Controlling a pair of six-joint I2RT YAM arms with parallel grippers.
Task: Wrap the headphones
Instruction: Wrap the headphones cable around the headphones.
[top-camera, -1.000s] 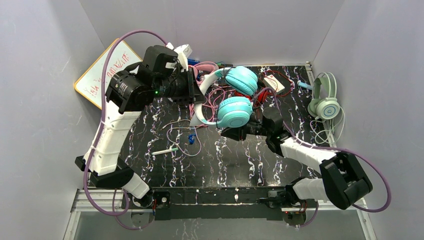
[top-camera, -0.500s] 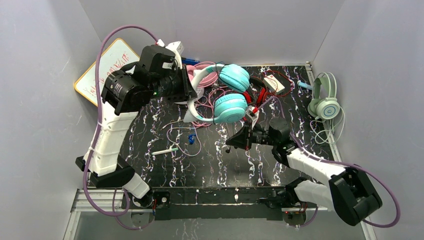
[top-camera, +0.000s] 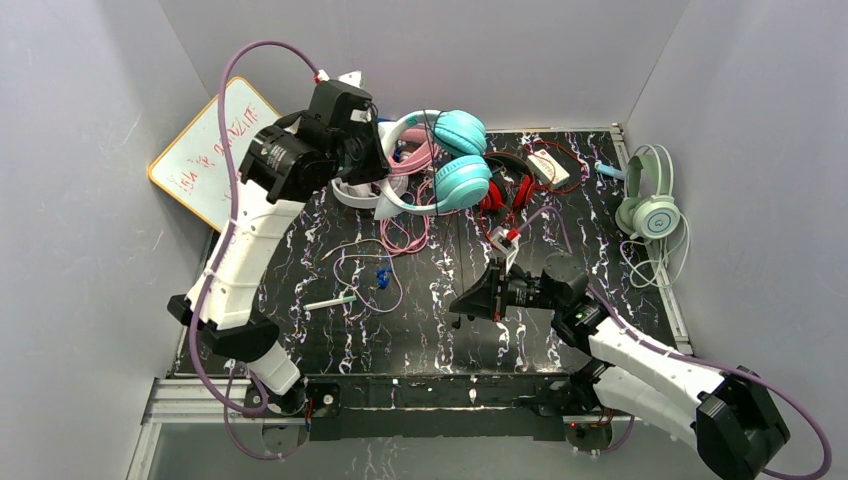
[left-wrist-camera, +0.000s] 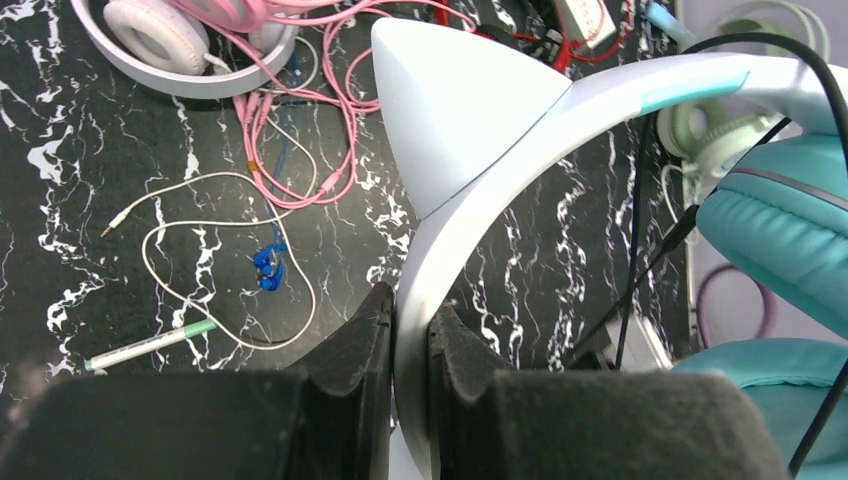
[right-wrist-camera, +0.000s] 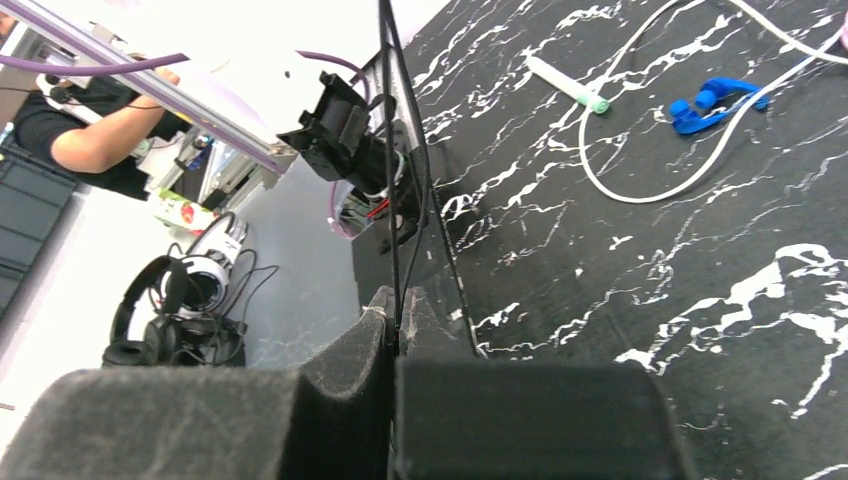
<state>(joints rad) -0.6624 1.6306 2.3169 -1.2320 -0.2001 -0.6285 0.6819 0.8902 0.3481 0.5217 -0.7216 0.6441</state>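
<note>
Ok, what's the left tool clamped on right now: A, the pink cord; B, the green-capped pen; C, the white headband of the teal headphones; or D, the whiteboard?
C: the left wrist view shows the left tool shut with both pads pressed against the white headband of the teal headphones.
</note>
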